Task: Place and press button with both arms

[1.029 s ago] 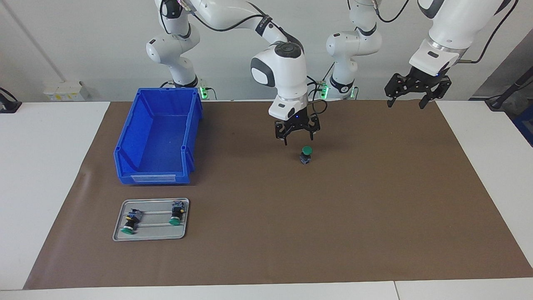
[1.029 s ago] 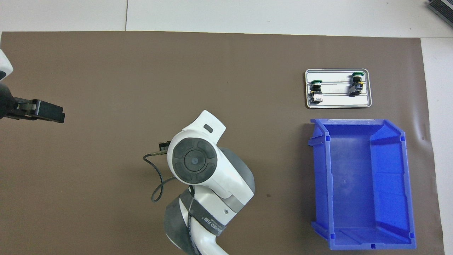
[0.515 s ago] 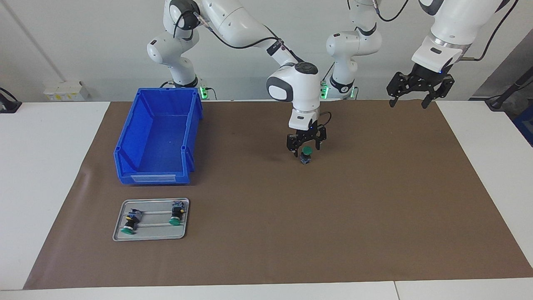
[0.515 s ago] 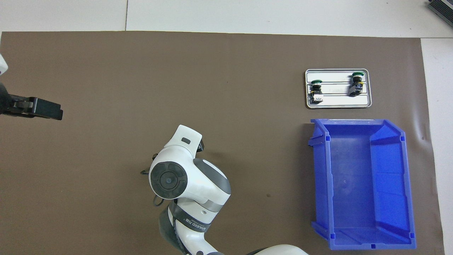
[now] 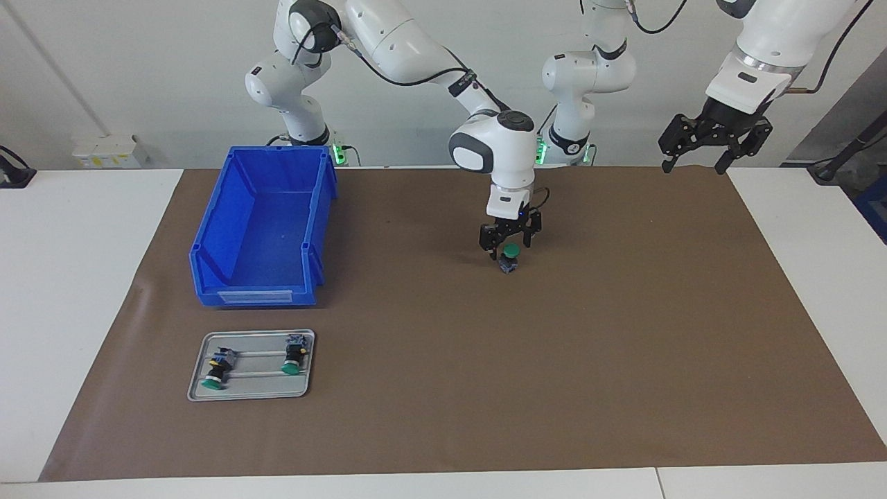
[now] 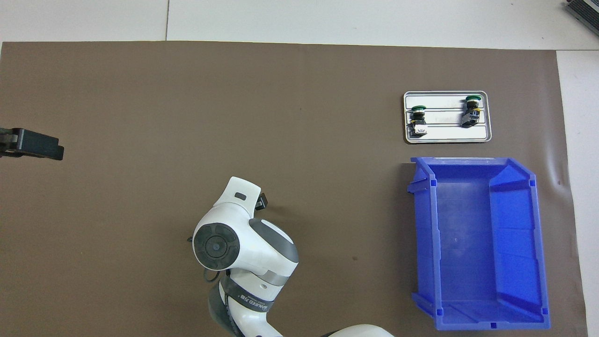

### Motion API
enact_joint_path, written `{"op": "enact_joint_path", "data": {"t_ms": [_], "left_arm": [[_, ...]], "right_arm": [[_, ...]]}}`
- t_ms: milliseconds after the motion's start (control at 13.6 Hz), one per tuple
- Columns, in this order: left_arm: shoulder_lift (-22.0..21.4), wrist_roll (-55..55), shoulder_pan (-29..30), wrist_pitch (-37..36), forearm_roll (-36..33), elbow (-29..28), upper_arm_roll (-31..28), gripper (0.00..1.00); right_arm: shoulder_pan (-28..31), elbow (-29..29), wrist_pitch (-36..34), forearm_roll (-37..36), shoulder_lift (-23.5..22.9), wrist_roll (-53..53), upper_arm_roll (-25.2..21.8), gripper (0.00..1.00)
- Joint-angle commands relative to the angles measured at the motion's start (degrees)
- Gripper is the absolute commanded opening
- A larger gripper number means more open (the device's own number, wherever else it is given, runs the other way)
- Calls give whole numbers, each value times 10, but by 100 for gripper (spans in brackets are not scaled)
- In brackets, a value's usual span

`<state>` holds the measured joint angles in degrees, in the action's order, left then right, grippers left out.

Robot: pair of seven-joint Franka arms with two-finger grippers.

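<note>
The button (image 5: pixel 510 258) stands upright, green cap up, on the brown mat (image 5: pixel 485 360) mid-worktop. Right pincer (image 5: pixel 510 239) spread, straddling its cap. Left pincer (image 5: pixel 715 136) spread, raised, waiting toward the left arm's end. 2 more buttons lie on the tray (image 5: pixel 201 392).

- The button (image 5: pixel 510 256), green-capped with a black body, is stood upright on the brown mat mid-table.
- It is flanked by the right gripper (image 5: pixel 510 238), fingers spread.
</note>
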<state>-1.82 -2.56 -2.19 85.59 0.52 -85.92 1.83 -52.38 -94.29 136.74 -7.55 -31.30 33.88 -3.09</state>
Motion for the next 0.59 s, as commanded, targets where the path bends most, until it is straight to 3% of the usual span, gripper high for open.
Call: {"op": "enact_joint_path", "data": {"t_ms": [0, 294, 515], "left_arm": [[13, -9, -17, -31, 7, 28, -17, 100], [9, -27, -12, -33, 20, 26, -10, 100], [3, -22, -12, -31, 19, 16, -11, 100]], "right_arm": [[1, -7, 12, -10, 3, -11, -2, 93], [0, -7, 12, -12, 3, -13, -2, 76], [0, -6, 12, -12, 3, -22, -2, 53]]}}
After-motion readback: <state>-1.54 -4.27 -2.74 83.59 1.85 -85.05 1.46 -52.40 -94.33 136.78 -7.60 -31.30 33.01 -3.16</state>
